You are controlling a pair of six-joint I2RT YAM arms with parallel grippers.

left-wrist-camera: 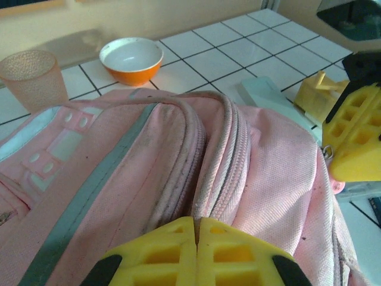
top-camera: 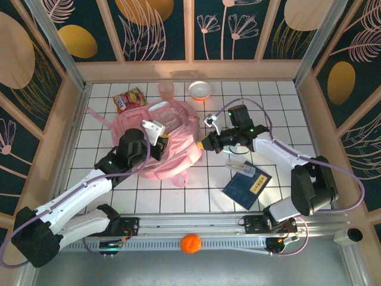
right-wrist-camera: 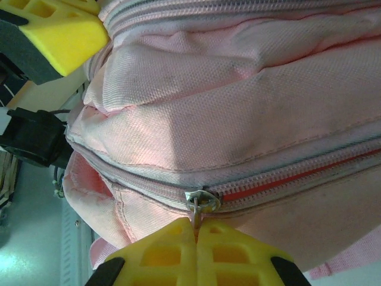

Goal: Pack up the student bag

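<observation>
Pink fabric is filling the middle of the tiled surface: the student bag is lying there between the two arms, with a blue book waiting outside it on the near right.

The right claw is pinching the small metal zip pull on the bag's side, pads fully together around the tab. The left claw is also closed, pressing in at the upper zip ridge. Whether it is actually trapping a fold of cloth I cannot tell.

The tab is thin and is sitting right at the pad tips, so I judge that a sideways tug could be slipping it free. If the left claw is not really anchoring the bag, the whole soft body could be dragging along with the pull instead of the slider running. Loose cloth beside the teeth could be snagging too. The pink cup and the orange bowl are standing just behind the bag, so a shove that way could be tipping them. The two claws are also working close together.

The right wrist view is giving the slider and tab in detail, which the overhead view is not resolving. The overhead view is showing the book, a snack packet and an orange ball.
</observation>
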